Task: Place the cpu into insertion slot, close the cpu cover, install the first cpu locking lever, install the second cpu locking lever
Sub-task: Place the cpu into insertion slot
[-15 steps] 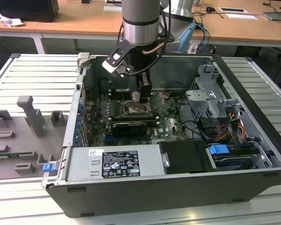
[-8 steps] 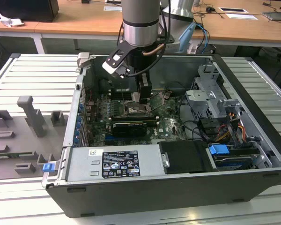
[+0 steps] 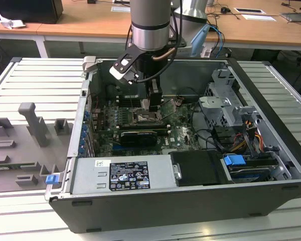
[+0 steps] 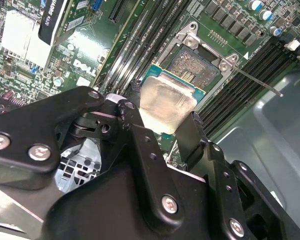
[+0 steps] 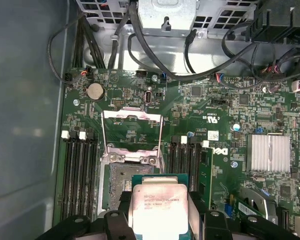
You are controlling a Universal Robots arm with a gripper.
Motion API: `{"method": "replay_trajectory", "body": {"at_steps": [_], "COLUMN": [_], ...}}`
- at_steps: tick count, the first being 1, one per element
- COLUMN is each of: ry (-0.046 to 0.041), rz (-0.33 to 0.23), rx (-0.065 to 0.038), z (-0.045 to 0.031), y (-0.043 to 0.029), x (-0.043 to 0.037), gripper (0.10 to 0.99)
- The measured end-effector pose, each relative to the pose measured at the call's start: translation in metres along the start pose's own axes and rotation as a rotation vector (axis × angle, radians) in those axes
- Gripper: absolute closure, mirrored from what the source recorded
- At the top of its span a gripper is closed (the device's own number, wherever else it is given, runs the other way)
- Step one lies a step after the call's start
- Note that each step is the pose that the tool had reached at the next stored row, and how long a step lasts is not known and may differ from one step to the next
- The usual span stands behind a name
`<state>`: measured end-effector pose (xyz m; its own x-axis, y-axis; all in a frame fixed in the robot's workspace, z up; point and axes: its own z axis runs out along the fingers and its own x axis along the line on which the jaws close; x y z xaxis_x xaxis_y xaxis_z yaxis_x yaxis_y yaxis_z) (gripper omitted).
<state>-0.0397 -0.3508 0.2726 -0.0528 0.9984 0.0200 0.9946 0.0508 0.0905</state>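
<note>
My gripper (image 4: 164, 116) is shut on the cpu (image 4: 167, 100), a flat square chip with a silver top and a green rim, gripped by two opposite edges between the black fingers (image 4: 192, 135). The chip hangs tilted just above the insertion slot (image 4: 195, 67), partly overlapping it and offset to one side. In the first wrist view the cpu (image 5: 160, 207) covers one side of the insertion slot (image 5: 117, 185). The cpu cover (image 5: 132, 115) stands swung open beyond the socket. A thin metal lever (image 4: 260, 82) sticks out from a socket corner. In the exterior view my gripper (image 3: 151, 103) is low inside the case over the socket (image 3: 143, 118).
The motherboard lies in an open computer case (image 3: 271, 201). Memory slots (image 5: 80, 175) flank the socket on both sides. A black card (image 3: 138, 136), a finned heat sink (image 5: 268, 152), a drive cage (image 3: 226, 103) and loose cables (image 5: 190, 65) surround the working area.
</note>
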Motion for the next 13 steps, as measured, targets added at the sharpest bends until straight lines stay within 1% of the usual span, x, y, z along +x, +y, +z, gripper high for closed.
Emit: {"method": "replay_trajectory", "body": {"at_steps": [1, 3, 5, 10, 12, 13], "ry": [-0.0005, -0.0013, -0.0050, -0.0052, -0.0053, -0.0046], "rz": [0.003, 0.014, 0.054, 0.057, 0.057, 0.057], "rx": [0.000, 0.000, -0.001, -0.001, -0.001, -0.001], "z": [0.0014, 0.0044, 0.0107, 0.0146, 0.0225, 0.0248], "y": [0.0000, -0.0002, -0.0007, -0.0011, -0.0018, -0.0022], "x": [0.0020, 0.0033, 0.0036, 0.0036, 0.0058, 0.0075], "gripper": [0.557, 0.557, 0.557, 0.557, 0.557, 0.557]}}
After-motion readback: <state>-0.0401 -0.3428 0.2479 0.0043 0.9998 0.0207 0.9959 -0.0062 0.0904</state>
